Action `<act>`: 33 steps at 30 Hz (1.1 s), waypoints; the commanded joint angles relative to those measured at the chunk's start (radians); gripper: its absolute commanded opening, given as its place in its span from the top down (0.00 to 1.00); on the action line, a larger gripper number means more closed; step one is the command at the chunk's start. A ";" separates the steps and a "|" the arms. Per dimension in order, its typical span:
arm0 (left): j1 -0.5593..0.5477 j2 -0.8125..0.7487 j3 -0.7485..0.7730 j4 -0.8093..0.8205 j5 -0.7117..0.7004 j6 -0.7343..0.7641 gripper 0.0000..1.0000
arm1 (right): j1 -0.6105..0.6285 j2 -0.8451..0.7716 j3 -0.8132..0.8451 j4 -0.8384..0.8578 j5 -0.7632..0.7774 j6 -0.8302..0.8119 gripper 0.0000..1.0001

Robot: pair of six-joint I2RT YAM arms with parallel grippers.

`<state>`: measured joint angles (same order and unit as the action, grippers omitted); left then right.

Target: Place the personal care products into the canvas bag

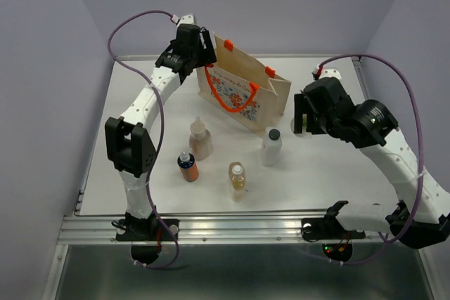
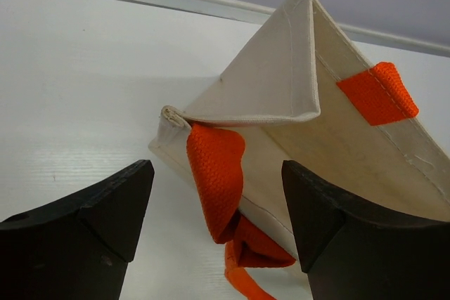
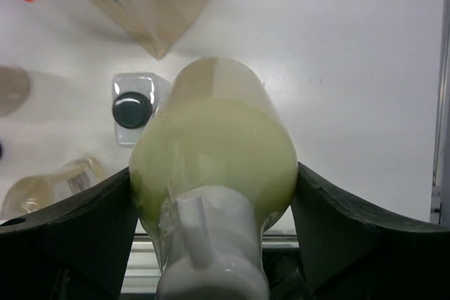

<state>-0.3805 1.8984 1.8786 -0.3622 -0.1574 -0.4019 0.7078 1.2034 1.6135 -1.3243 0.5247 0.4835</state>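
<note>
here, the right gripper [image 3: 214, 173] clamps the yellow-green bottle [image 3: 211, 131], cap toward the wrist, just right of the canvas bag [image 1: 275, 95], whose open top lies to its left, while the left gripper [image 2: 216, 170] hangs spread open at the bag's left rim.
</note>
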 commanded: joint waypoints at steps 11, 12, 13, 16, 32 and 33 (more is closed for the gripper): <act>-0.006 0.047 0.143 -0.052 0.007 0.054 0.73 | 0.002 0.309 0.463 0.620 -0.087 -0.394 0.94; -0.006 0.047 0.146 -0.052 0.009 0.055 0.78 | 0.002 0.393 0.508 0.620 -0.098 -0.411 0.95; -0.006 0.048 0.148 -0.053 0.010 0.055 0.82 | -0.017 0.433 0.592 0.619 -0.127 -0.410 0.96; -0.006 0.053 0.149 -0.058 0.018 0.063 0.87 | -0.059 0.565 0.726 0.619 -0.228 -0.404 0.99; -0.005 0.076 0.249 -0.129 -0.022 0.067 0.99 | -0.206 0.742 0.635 0.539 -0.511 -0.401 0.99; -0.003 0.079 0.255 -0.129 -0.028 0.067 1.00 | -0.206 0.754 0.625 0.496 -0.537 -0.427 0.99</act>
<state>-0.3805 1.9888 2.0579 -0.5034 -0.1593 -0.3534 0.4950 2.0003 2.2318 -0.8742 0.0956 0.1055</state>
